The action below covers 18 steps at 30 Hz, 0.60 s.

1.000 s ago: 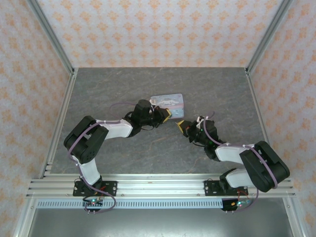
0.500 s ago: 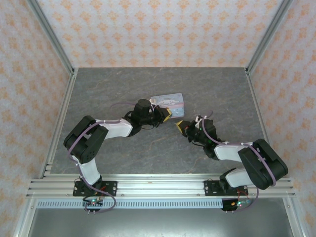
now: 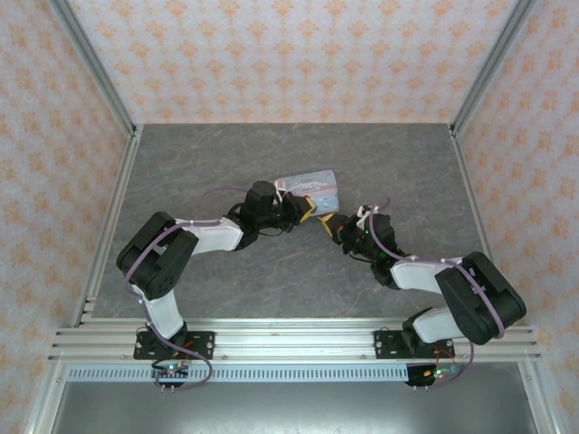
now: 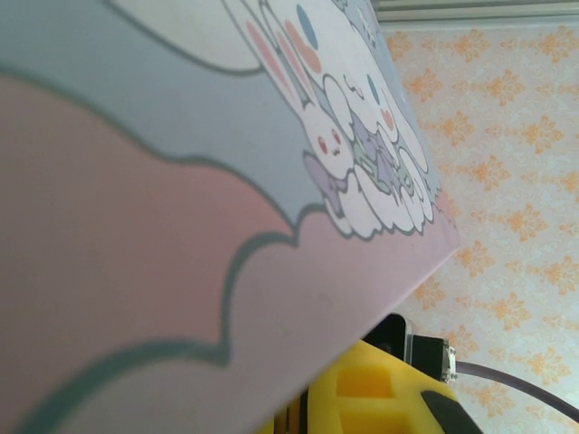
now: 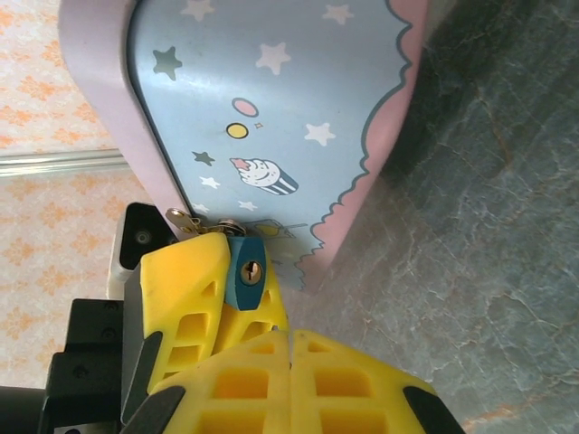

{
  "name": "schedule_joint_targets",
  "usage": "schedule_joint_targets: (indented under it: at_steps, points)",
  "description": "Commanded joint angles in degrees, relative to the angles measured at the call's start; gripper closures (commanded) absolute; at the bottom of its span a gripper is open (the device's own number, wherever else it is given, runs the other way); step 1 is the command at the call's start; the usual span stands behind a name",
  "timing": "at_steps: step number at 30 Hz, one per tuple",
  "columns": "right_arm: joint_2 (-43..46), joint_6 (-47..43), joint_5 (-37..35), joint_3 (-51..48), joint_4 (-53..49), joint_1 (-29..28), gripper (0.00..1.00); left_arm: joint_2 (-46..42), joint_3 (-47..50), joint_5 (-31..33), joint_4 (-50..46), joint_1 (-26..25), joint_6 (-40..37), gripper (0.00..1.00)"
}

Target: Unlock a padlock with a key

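The small blue-teal padlock point(image 5: 244, 274) hangs from the clasp of a pastel cartoon tin point(image 5: 271, 108), its keyhole facing the right wrist camera. My left gripper point(image 3: 305, 208) is shut on the padlock, one yellow finger point(image 5: 185, 276) on each side of it. My right gripper point(image 5: 291, 336) is shut just below the padlock, fingertips pressed together and pointing at it. The key is hidden. In the left wrist view the tin's lid point(image 4: 181, 199) is very close, with a yellow finger point(image 4: 380, 398) under its edge.
The tin point(image 3: 308, 185) rests on the grey stone-patterned table point(image 3: 226, 154) near its middle, and both grippers meet at its near edge. Metal frame posts and patterned walls enclose the table on three sides.
My right gripper has moved up and left, closing the gap to the left gripper and the padlock. The left arm has held still.
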<state>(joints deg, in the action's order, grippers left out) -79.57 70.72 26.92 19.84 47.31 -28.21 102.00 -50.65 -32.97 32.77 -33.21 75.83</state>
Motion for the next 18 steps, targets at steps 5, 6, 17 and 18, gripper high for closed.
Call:
schedule_joint_targets:
  at_steps: [5,6,17,18]
  points:
    - [-1.86,0.56,-1.48,1.96,3.4,-0.27,1.0,-0.9,0.21,-2.85,5.42,0.45,1.77,1.0]
    - [-1.95,0.64,-1.68,2.05,3.45,-0.27,1.0,-1.01,0.29,-2.89,5.41,0.48,1.78,1.0]
    - [-1.55,0.5,-2.94,1.92,2.81,-0.19,1.0,-1.54,1.6,-2.95,5.24,0.51,1.3,1.0]
    - [-1.53,0.46,-3.0,1.9,2.79,-0.19,1.0,-1.61,1.68,-2.99,5.2,0.43,1.25,1.0]
